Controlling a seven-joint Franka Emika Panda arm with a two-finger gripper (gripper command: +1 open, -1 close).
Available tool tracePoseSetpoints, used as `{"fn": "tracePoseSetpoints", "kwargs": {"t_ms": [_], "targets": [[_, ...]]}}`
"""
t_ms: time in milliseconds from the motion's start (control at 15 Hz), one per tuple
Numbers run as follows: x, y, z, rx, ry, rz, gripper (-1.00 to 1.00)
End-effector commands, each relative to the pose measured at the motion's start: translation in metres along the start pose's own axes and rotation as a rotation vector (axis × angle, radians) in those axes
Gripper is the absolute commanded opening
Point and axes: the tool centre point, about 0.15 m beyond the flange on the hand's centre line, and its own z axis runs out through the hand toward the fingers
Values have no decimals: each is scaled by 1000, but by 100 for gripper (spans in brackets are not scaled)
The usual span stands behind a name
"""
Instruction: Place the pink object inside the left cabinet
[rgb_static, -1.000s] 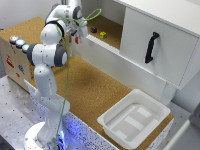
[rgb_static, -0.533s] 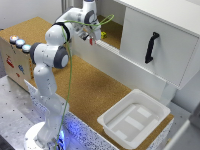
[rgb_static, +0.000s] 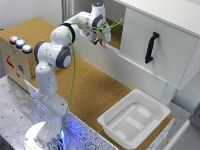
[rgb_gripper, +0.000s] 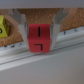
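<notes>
My gripper (rgb_static: 100, 40) is at the front opening of the left cabinet (rgb_static: 116, 41), the white-walled bay with a cork floor. It is shut on the pink object (rgb_gripper: 40, 39), a small pink-red cube with black marks. In the wrist view the gripper (rgb_gripper: 40, 36) holds the cube between its two fingers (rgb_gripper: 23, 21), over the cabinet's white front ledge (rgb_gripper: 45, 62). I cannot tell whether the cube touches the ledge. In the exterior view the cube is only a small red spot (rgb_static: 102, 43) under the hand.
A small yellow cube (rgb_gripper: 3, 27) lies on the cork floor beside the gripper. The neighbouring bay has a white door with a black handle (rgb_static: 152, 47). A shallow white tub (rgb_static: 133, 120) and a box with round buttons (rgb_static: 18, 54) stand on the cork table.
The arm has swung toward the exterior view's right and moved along the front ledge of the open cabinet bay, carrying the pink object with it.
</notes>
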Motion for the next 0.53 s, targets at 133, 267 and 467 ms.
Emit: {"fn": "tracePoseSetpoints", "kwargs": {"t_ms": [133, 267, 467], "targets": [[57, -10, 6, -46, -57, -67, -100], [61, -11, 8, -73, -52, -82, -100], [66, -14, 11, -88, -46, -83, -100]]}}
